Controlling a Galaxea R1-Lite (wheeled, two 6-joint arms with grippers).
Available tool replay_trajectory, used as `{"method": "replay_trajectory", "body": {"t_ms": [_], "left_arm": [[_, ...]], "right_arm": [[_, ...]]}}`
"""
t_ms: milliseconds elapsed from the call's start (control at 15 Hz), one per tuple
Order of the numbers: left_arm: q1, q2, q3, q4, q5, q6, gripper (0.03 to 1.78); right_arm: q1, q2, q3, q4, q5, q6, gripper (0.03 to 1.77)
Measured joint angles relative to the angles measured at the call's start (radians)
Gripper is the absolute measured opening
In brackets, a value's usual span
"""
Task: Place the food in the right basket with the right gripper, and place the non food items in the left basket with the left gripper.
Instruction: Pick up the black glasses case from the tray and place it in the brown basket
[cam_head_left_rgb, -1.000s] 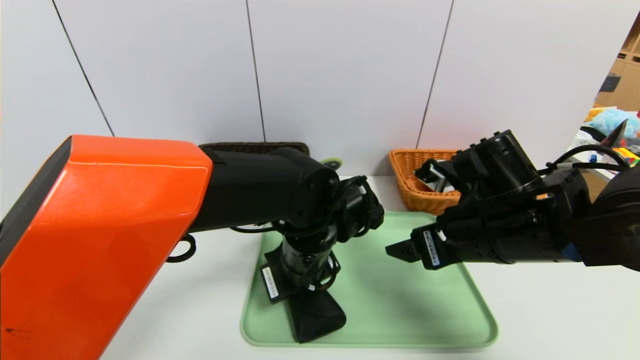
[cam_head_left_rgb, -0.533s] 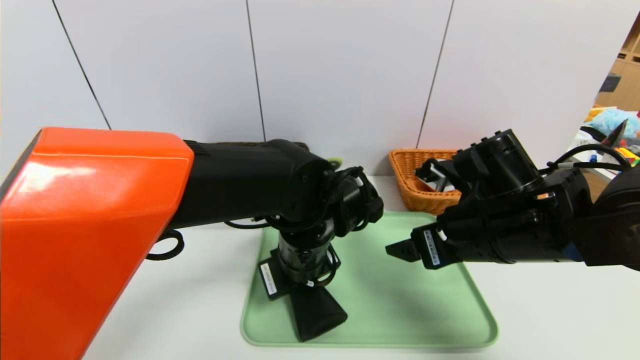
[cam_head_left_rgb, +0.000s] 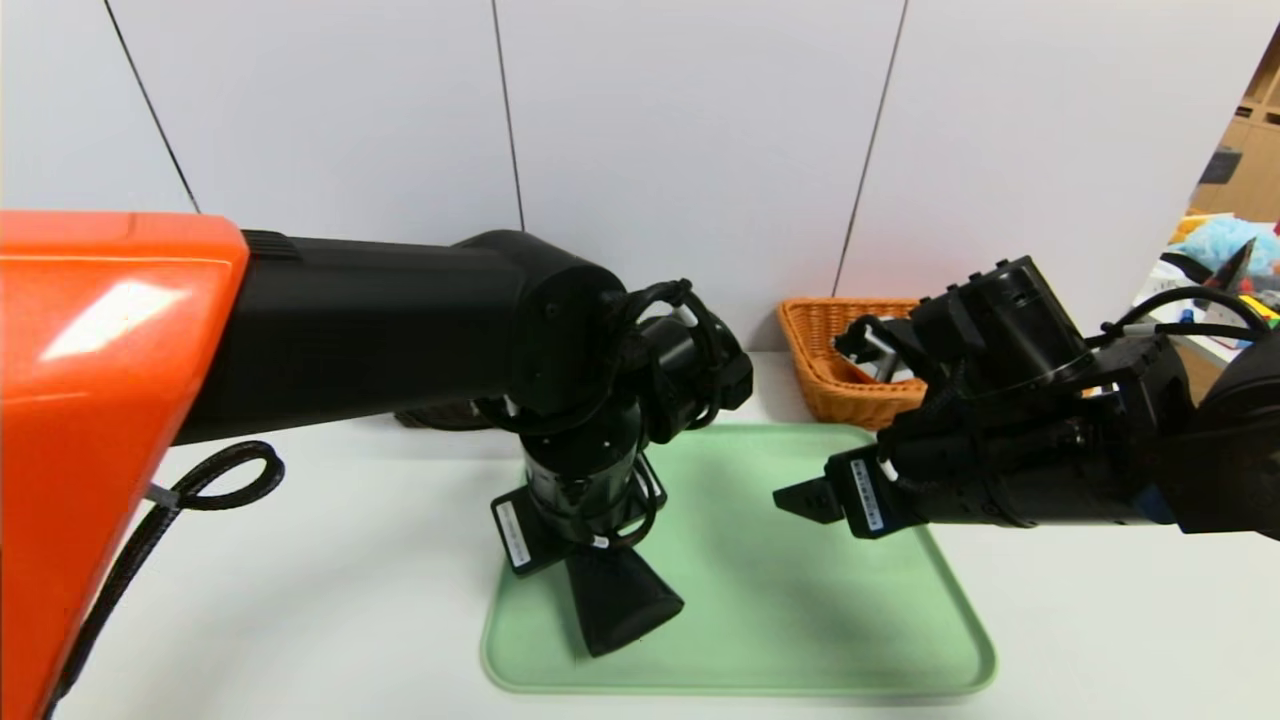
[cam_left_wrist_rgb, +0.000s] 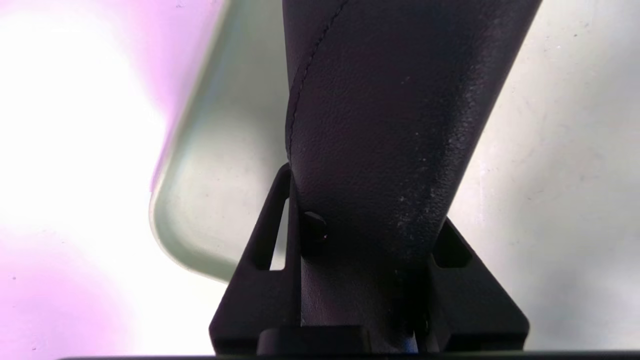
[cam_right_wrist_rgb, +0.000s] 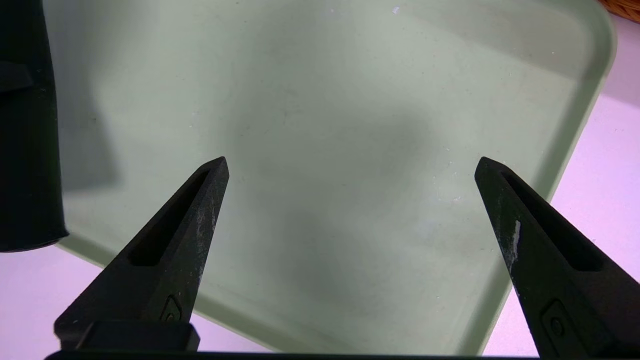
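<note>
Black case (cam_head_left_rgb: 622, 603): clamped between our left gripper's fingers (cam_left_wrist_rgb: 265, 280), above the tray's (cam_head_left_rgb: 800, 692) left part; still to be basketed
Left basket (cam_head_left_rgb: 445, 416): far left, mostly hidden; contents unclear
Right gripper (cam_right_wrist_rgb: 351, 165): idle over the tray's right part, fingers apart
Since earlier: our left arm and case rose a little

So the right gripper (cam_right_wrist_rgb: 352, 167) is wide open above the green tray (cam_right_wrist_rgb: 345, 215). Clock as the robot faces it, from mid-tray: black case (cam_right_wrist_rgb: 25, 150) around 9, bit of orange-tan wicker basket (cam_right_wrist_rgb: 625, 7) around 1.
</note>
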Motion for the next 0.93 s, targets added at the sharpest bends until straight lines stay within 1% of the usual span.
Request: {"method": "replay_trajectory", "body": {"t_ms": [67, 267, 400, 800, 933], "left_arm": [[0.001, -0.016, 0.003, 0.000, 0.008, 0.000, 0.58], [0.004, -0.080, 0.028, -0.001, 0.058, 0.002, 0.57], [0.025, -0.120, 0.033, -0.001, 0.064, 0.016, 0.57], [0.173, -0.215, -0.033, -0.040, 0.065, 0.160, 0.57], [0.221, -0.226, -0.044, -0.096, 0.066, 0.218, 0.57]], "right_arm": [[0.000, -0.001, 0.000, 0.001, 0.000, 0.000, 1.70], [0.000, -0.004, 0.000, 0.003, 0.000, 0.000, 1.70], [0.000, -0.005, 0.001, 0.003, 0.000, 0.000, 1.70], [0.000, -0.016, 0.014, -0.004, 0.000, -0.001, 1.70], [0.000, -0.024, 0.027, -0.004, 0.001, -0.001, 1.70]]}}
